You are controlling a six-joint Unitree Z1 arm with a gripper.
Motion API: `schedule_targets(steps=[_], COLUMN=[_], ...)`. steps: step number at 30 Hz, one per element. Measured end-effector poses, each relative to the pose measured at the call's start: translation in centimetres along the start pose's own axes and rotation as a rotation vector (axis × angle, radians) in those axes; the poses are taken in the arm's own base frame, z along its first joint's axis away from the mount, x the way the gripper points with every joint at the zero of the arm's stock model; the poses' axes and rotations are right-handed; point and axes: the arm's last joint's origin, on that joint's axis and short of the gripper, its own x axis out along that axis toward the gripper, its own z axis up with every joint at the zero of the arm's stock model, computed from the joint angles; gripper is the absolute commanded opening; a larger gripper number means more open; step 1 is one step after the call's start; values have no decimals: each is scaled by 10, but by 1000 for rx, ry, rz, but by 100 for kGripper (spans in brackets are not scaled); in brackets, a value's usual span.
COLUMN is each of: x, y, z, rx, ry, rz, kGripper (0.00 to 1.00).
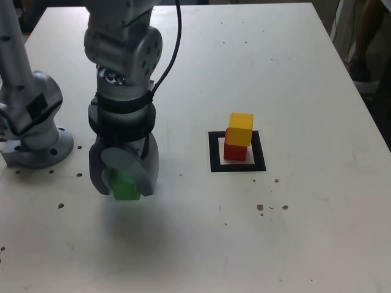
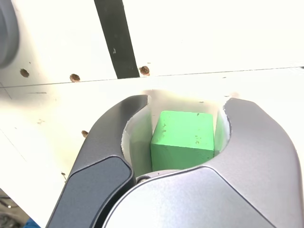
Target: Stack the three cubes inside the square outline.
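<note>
The green cube (image 1: 126, 188) is held just above the white table, and my gripper (image 1: 125, 183) reaches down over it with a jaw on each side. In the wrist view the green cube (image 2: 183, 137) sits between the two curved dark jaws of the gripper (image 2: 186, 102), which press in on it, so the gripper is shut on it. To the exterior view's right, the yellow cube (image 1: 241, 128) stands on the red cube (image 1: 235, 150) inside the square outline (image 1: 214, 152).
The arm's grey base (image 1: 33, 131) is bolted at the exterior view's left. A narrow black strip (image 2: 116, 40) crosses the table beyond the gripper in the wrist view. A person's leg (image 1: 369, 36) stands past the table's right edge. Small dark screw holes dot the tabletop.
</note>
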Motion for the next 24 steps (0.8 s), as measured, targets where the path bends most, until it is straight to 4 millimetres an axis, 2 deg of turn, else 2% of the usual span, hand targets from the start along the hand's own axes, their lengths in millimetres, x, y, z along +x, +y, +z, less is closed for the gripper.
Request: schedule_targets(steps=[7,15,20,24], x=[-43,-96,-118,-128], y=[3,23,33,36], z=[12,30,47,64], rx=[26,71,77,69], ry=[-39,-6,8,12], rz=[132,150,141,134], kGripper=[17,17,17,17])
